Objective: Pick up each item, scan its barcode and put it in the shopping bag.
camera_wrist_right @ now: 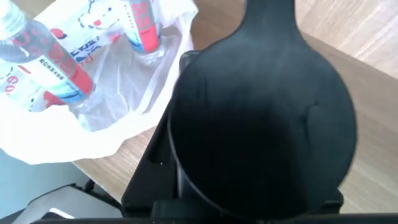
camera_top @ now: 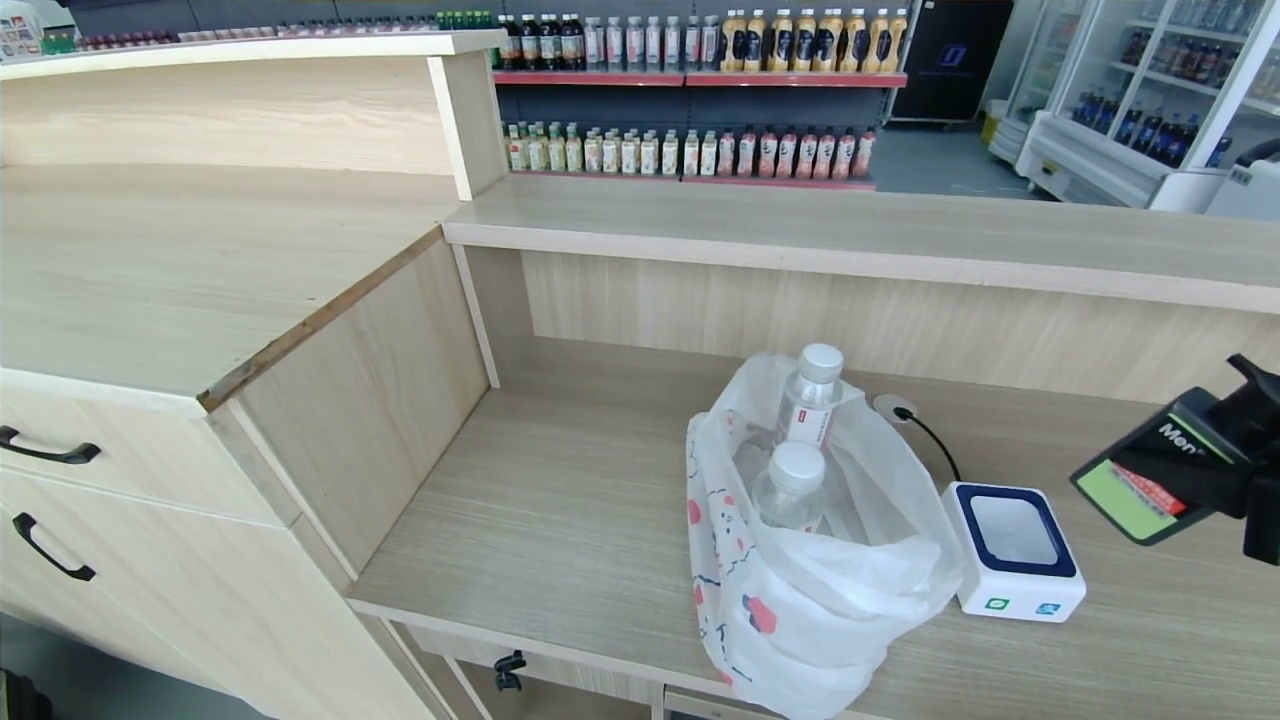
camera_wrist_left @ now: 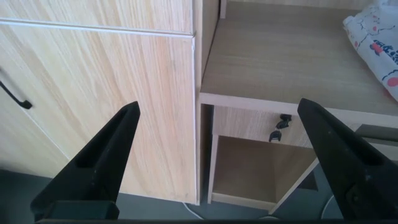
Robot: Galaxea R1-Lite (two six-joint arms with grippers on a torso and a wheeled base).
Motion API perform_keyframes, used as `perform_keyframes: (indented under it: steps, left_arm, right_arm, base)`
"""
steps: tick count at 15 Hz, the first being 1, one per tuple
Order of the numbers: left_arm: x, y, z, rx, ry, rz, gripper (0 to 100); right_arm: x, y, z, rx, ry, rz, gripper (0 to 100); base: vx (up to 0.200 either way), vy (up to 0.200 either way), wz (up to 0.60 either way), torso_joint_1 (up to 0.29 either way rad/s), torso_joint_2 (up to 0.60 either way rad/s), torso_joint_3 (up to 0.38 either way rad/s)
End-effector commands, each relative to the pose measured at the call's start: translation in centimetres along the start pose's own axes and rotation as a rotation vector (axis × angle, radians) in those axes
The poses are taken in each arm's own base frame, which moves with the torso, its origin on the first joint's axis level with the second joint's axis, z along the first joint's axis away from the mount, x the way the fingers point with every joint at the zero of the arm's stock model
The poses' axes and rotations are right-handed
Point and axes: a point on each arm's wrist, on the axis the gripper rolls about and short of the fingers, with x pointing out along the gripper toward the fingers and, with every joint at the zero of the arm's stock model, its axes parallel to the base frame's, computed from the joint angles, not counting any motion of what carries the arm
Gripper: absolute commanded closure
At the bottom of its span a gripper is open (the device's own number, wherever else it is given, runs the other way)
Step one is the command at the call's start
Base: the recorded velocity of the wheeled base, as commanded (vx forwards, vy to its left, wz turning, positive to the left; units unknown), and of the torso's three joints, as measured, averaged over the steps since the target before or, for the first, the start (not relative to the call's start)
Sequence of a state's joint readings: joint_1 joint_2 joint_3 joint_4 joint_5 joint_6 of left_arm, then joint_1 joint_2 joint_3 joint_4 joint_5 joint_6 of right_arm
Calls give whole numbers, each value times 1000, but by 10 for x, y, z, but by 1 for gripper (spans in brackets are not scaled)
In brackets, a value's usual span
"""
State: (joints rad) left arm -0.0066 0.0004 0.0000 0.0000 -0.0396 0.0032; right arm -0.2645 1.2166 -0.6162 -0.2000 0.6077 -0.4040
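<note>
A black green-labelled squeeze tube is held clamped by the right gripper [camera_top: 1245, 480], partly hidden by it, near the crinkled white plastic shopping bag [camera_top: 800, 620]. The left gripper [camera_wrist_left: 219, 103] is spread apart.

You face a light wooden checkout counter [camera_top: 560, 500] with a raised ledge [camera_top: 850, 235] along its far side. On the left stands a taller cabinet [camera_top: 180, 270] of the same wood, with two black drawer handles [camera_top: 50, 452]. Beyond the ledge you see red-edged shelves [camera_top: 700, 78] carrying rows of bottles [camera_top: 690, 152], glass-door coolers [camera_top: 1150, 90] on the right, and a grey floor [camera_top: 930, 160]. A small black fitting [camera_wrist_left: 281, 121] hangs under the counter's front edge.
</note>
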Motion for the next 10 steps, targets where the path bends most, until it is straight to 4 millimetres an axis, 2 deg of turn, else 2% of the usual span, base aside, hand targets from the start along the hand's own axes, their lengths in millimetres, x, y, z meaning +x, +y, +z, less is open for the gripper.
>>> perform_keyframes:
  steps: [1, 6, 8, 10]
  left_arm:
    - [0, 0, 0, 0, 1, 0, 0]
    - [0, 0, 0, 0, 1, 0, 0]
    - [0, 0, 0, 0, 1, 0, 0]
    - [0, 0, 0, 0, 1, 0, 0]
  right_arm:
    - [18, 4, -12, 22, 47, 72, 100]
    - [58, 7, -18, -9, -7, 233, 100]
    - [64, 7, -18, -12, -17, 259, 100]
    - [83, 10, -22, -26, -20, 305, 100]
  base:
    - [0, 0, 0, 0, 0, 0]
    - [0, 0, 0, 0, 0, 0]
    - [0, 0, 0, 0, 0, 0]
    - [0, 0, 0, 0, 0, 0]
